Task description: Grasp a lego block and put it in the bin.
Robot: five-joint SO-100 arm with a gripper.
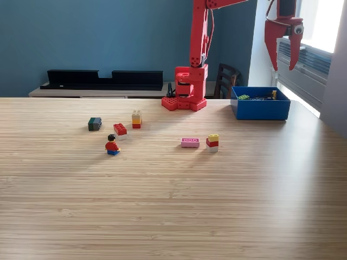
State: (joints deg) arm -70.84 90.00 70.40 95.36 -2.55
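Red fingers (286, 46) hang apart and empty, directly above the blue bin (260, 108). Loose lego blocks (190, 142) lie on the worktop (173, 206), well below and toward the exterior view's left; the arm should descend centred over one.

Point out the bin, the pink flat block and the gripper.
bin (259, 110): exterior view, front wall.
pink flat block (190, 142): exterior view, its top face.
gripper (283, 53): exterior view, midway between the fingertips, above the bin.
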